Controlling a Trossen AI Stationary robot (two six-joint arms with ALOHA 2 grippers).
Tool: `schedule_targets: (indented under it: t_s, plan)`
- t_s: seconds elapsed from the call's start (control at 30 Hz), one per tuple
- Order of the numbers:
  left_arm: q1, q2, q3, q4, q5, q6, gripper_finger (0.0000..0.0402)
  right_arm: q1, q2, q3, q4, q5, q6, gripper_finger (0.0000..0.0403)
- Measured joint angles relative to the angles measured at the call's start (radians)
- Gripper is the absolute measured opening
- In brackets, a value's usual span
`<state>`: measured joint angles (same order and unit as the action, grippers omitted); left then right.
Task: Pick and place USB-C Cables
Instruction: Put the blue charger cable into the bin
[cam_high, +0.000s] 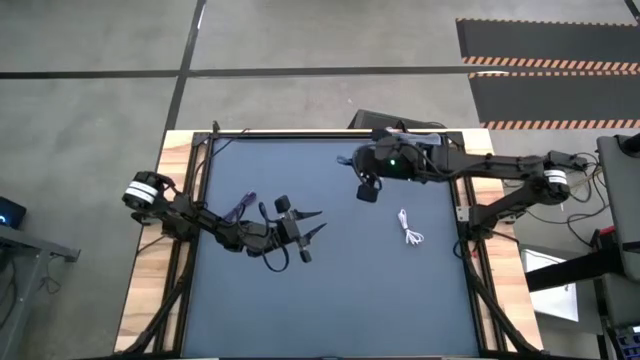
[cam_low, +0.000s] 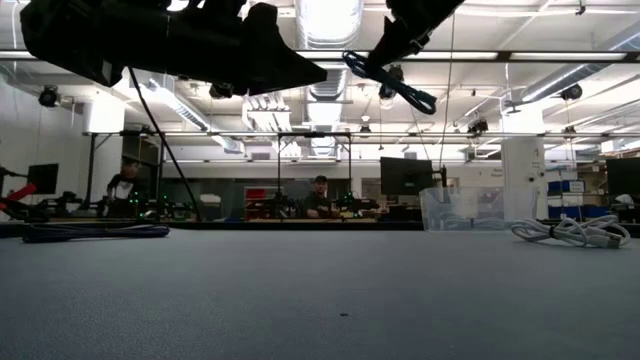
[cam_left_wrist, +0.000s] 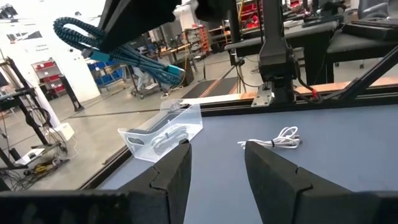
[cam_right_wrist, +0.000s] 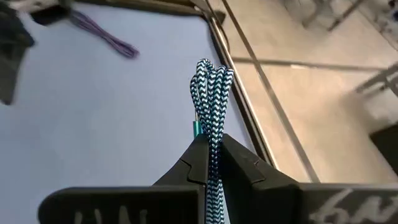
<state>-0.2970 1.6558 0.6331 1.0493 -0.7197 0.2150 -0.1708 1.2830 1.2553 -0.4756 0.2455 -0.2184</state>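
Right pincer (cam_high: 366, 190) holding cable (cam_right_wrist: 211, 93) above table's (cam_high: 340, 300) rear, another cable (cam_high: 409, 229) lying right of centre

In the right wrist view, the teal braided folded cable (cam_right_wrist: 212, 93) runs down between the right pincer (cam_right_wrist: 212, 163) fingers, and its lower length is hidden there and cut off by the picture's edge. In the high view, the clear plastic bin (cam_high: 400, 134) is largely covered by the right arm. The dark purple folded cable (cam_high: 240, 207) lies partly under the left arm. In the low view, the left arm's dark bulk is cut off by the top edge. People behind the bench are too small to describe.
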Motion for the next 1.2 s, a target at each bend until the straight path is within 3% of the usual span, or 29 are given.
schedule_targets:
  t_s: [0.4, 1.0, 1.2]
  plan:
    - [0.000, 0.000, 0.000, -0.014, 0.000, -0.053, 0.0135, -0.134, 0.048, 0.102, -0.198, -0.150, 0.001, 0.0013]
    - [0.000, 0.000, 0.000, -0.014, 0.001, -0.055, 0.0135, -0.303, 0.119, 0.199, -0.472, -0.153, -0.115, 0.0013]
    - [0.000, 0.000, 0.000, -0.013, 0.001, -0.055, 0.0135, -0.359, 0.122, 0.199, -0.489, -0.222, -0.153, 0.0013]
